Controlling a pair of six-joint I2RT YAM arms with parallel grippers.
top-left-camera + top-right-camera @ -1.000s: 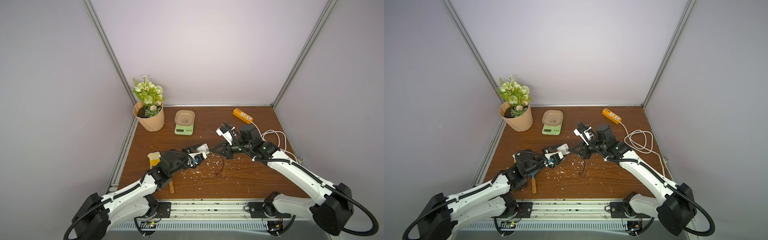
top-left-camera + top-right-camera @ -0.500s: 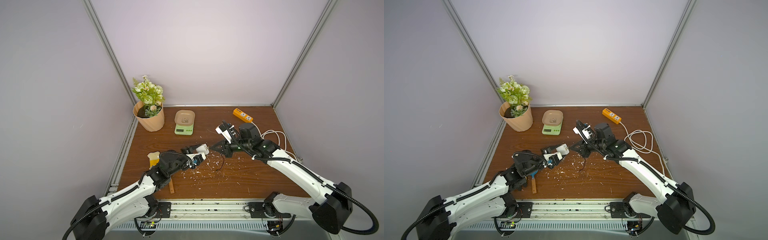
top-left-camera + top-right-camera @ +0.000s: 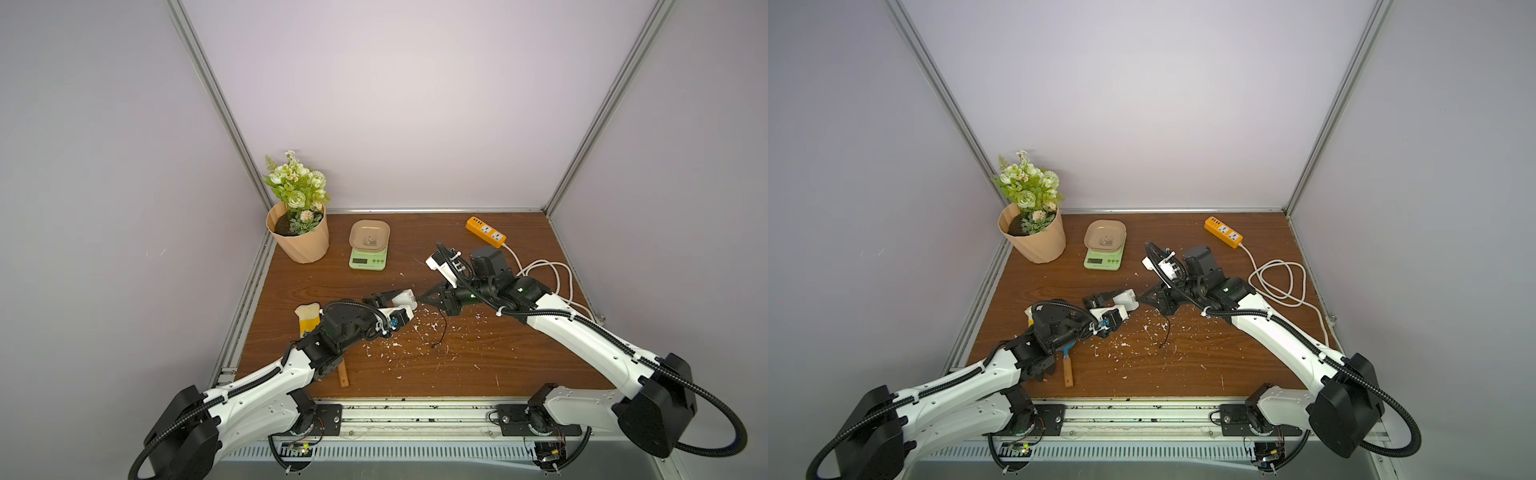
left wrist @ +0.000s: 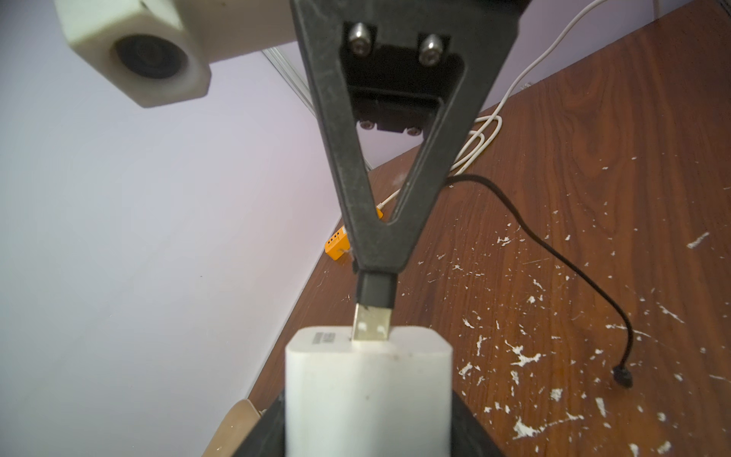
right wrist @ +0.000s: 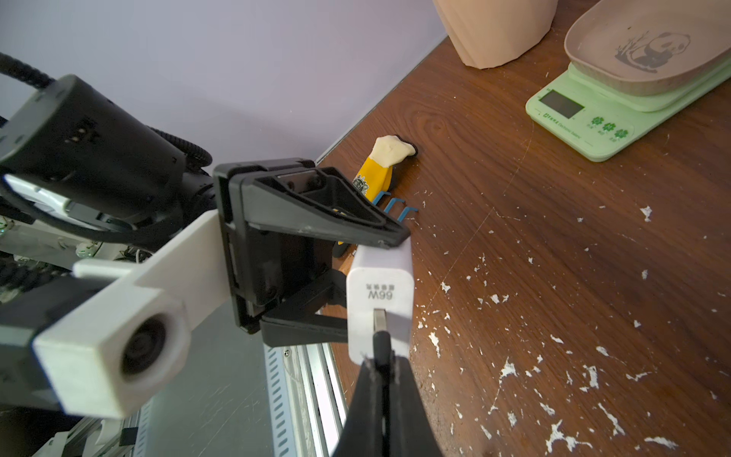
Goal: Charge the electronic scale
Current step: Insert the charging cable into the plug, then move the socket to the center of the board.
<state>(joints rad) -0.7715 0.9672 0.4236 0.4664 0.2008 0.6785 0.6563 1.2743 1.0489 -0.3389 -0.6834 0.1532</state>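
Pale-green scale: the small square pale-green electronic scale (image 3: 368, 261) with a dark display stands on the brown wooden bench (image 3: 457, 374) near the back wall, just beside the ribbed beige flower pot (image 3: 299, 245). It is well apart from both arms.
Tray: a beige rounded-square tray with a panda print (image 3: 370, 237) sits on top of the scale.
Left jaws: about half open and clamped on two opposite sides of the white square charger block (image 5: 379, 289), which they hold off the bench near its middle.
Right jaws: closed tight on the black USB plug (image 4: 375, 292).
Plug and charger: the metal tongue of the plug meets the port in the face of the charger block; most of the metal is outside the port.
Cable: the thin black cable (image 4: 553, 253) runs from the plug down to the bench, and its small free end lies among white flakes (image 4: 522, 358), apart from the scale.
Power strip: the orange power strip (image 3: 485, 232) lies in the back right corner; its white cord (image 3: 544, 274) makes loops beside the right arm.
Left edge: a yellow-and-cream tool (image 5: 381, 166) lies on the bench near the left arm.
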